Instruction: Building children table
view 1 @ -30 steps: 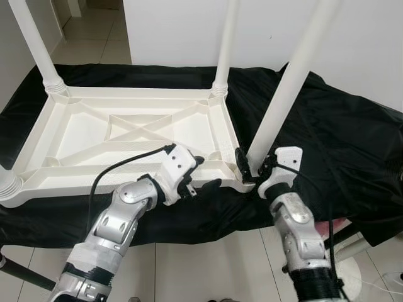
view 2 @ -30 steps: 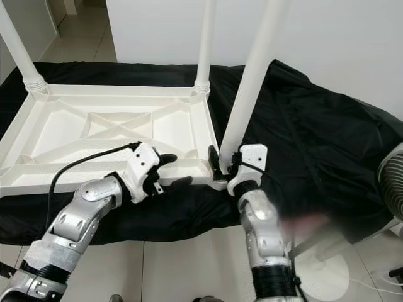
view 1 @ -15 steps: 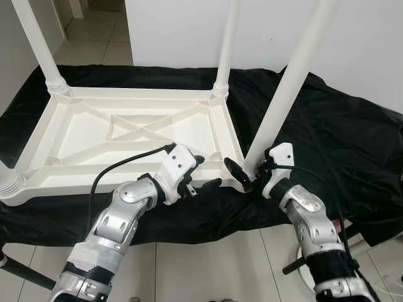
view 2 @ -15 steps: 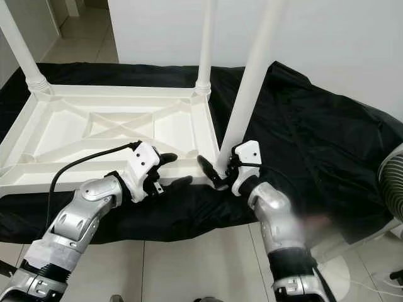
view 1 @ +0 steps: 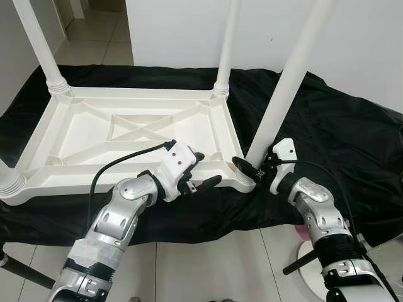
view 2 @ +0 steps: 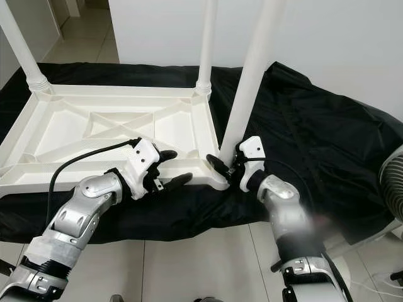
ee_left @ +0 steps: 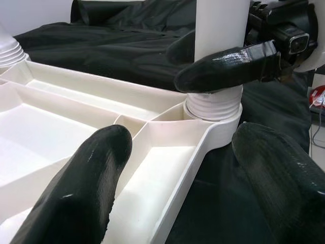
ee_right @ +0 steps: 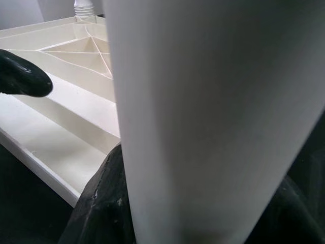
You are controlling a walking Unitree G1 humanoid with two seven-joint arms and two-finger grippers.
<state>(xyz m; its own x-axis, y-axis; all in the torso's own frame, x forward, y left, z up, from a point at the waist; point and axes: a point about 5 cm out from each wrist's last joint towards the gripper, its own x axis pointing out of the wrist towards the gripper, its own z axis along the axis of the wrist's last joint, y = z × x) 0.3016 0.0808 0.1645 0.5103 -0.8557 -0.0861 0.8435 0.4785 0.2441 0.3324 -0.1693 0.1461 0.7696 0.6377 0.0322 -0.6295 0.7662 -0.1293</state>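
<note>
1. White plastic children's table top [view 1: 126, 135], ribbed underside up, lies on a black cloth [view 1: 327, 138] spread over a raised surface; white wall behind.
2. Round white plastic legs stand in the table top's corner sockets: far-left leg [view 1: 39, 44], far-right leg [view 1: 228, 44], near-right leg [view 1: 286, 82]. A ribbed leg base [view 1: 7, 185] shows at the near-left corner.
3. Right gripper [view 1: 252, 170] is at the foot of the near-right leg, fingers closed around it just above the socket.
4. Left gripper [view 1: 198, 173] is at the table top's near rim beside the same corner, fingers [ee_left: 86, 193] spread wide straddling the rim, holding nothing.
</note>
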